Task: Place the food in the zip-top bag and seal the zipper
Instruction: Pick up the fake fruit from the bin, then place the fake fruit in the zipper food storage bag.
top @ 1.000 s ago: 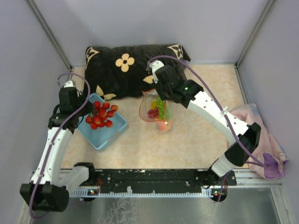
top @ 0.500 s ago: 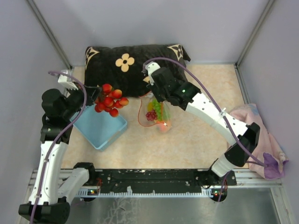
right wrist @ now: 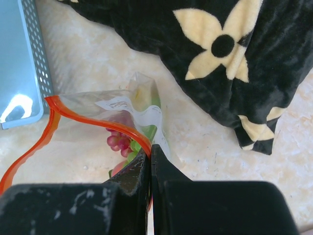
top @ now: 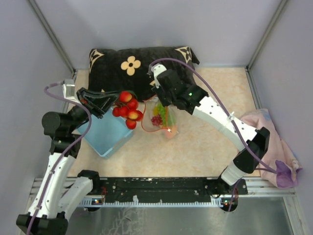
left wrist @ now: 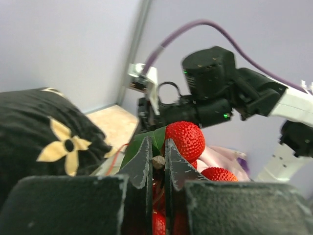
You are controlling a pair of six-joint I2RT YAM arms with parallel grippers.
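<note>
Since a second ago, the bunch of red toy strawberries (top: 128, 110) has been lifted out of the light blue latticed plastic basket (top: 105, 134) and carried to the right. It is now held in the air over the basket's far right corner, near the small clear crinkly zip-top bag (top: 161, 117). The left arm has been raised and swung inward with it. The bag has been kept almost where it was.

The left hand (top: 113, 103) is seen pinched on the bunch's stem, beside a green leaf, with the fingers nearly pressed together in the wrist view (left wrist: 157, 147). The right hand (top: 157, 100) is closed on the bag's rim, pinching the thin red-orange zipper (right wrist: 51, 102), by which the mouth is held open.

About seven strawberries can be counted from above; only two are shown clearly at the left wrist. One bag, one basket, one black plush pillow with cream flowers (top: 132, 68) and one pink cloth (top: 279, 142) are counted on the beige counter (top: 205, 147). Inside the bag, one small purplish-red cluster, some green pieces, and a yellow and an orange piece are made out.
</note>
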